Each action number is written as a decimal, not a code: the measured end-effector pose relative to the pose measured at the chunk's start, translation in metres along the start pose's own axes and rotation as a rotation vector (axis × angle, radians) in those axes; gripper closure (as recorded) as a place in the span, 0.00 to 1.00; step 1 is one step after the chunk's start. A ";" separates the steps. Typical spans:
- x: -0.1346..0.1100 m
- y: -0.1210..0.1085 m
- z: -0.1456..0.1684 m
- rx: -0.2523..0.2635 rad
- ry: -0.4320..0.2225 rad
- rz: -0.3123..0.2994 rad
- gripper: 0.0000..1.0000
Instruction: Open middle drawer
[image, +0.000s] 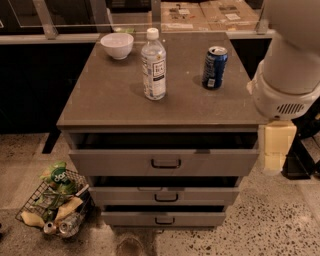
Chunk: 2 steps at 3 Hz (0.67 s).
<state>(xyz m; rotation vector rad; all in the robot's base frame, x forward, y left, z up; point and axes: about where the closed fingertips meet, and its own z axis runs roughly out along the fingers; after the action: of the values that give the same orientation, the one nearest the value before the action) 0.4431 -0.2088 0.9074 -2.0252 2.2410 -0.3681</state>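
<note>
Approach: the gripper (277, 146) hangs right of the cabinet (112, 102), spread open; next, reach the middle drawer (210, 196) handle (166, 198).

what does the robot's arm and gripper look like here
The arm is a thick, smooth white tube ending in a rounded collar with a small slotted vent. Below it, by the right front corner of the cabinet, hangs the gripper, a pale cream, blocky piece. No cables or markings show.
</note>
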 end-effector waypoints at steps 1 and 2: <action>0.000 0.042 0.031 -0.062 0.061 -0.056 0.00; -0.013 0.073 0.055 -0.065 -0.019 -0.075 0.00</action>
<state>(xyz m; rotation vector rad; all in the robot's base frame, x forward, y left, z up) 0.3872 -0.1959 0.8359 -2.1406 2.1982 -0.2847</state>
